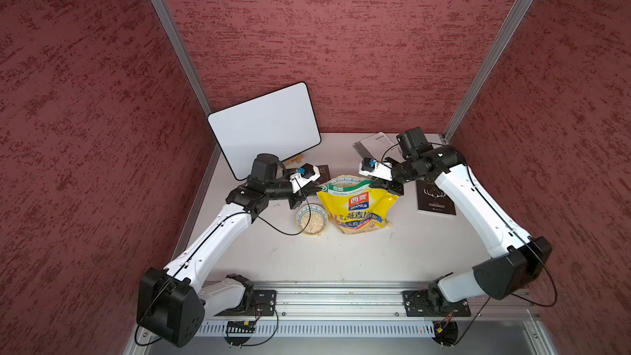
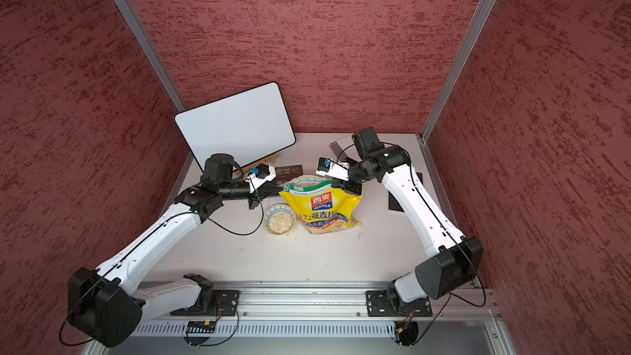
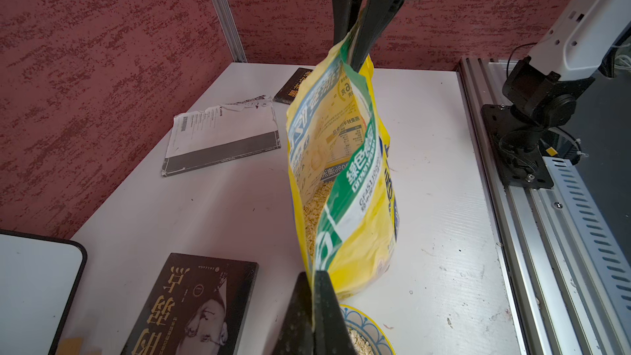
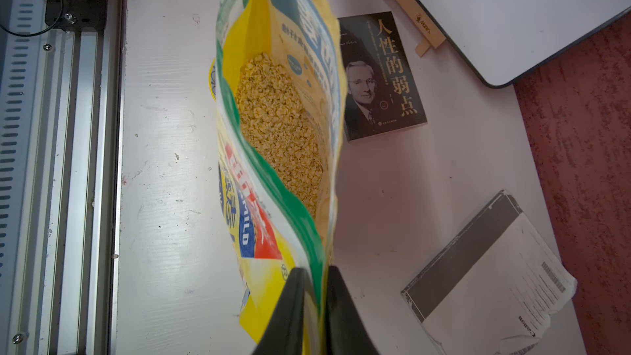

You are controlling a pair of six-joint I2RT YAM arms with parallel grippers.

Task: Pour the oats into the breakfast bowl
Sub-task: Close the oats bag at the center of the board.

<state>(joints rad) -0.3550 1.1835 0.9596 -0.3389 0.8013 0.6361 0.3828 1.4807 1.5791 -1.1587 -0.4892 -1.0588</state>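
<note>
Near mid-table, upright, mouth open and green band uppermost, base down on the table [image 1: 341,261]: the yellow bag [image 1: 356,206]. Stretched between two grips at its top corners.

At the bag's 10 o'clock corner, pinched by the left gripper [image 1: 312,190]; fingers [image 3: 327,309] pressed flat together with only the film between them (clearest in the left wrist view).

At the 2 o'clock corner, taken by the right gripper [image 1: 379,184]; fingers [image 4: 290,309] closed in on the green rim, with just a thin fold of bag in the narrow slit between.

Low inside the bag, a bed of oats [image 4: 280,121]. More of the same heaped in the breakfast bowl [image 1: 298,216], set on the table just beside the bag at its 8 o'clock; impossible to tell whether touching. A few stray flakes on the table around both.

Elsewhere on the table:
- At 11 o'clock, propped on a small wooden easel and leaning toward the back wall, a whiteboard [image 1: 264,128].
- Flat at the bag's 11 o'clock, beyond the left gripper, a portrait book [image 4: 382,76].
- Flat at the bag's 3 o'clock, partly under the right arm, a dark book [image 1: 435,199].
- At 1 o'clock, close to the back edge, a torn-cornered booklet [image 3: 222,134].
</note>
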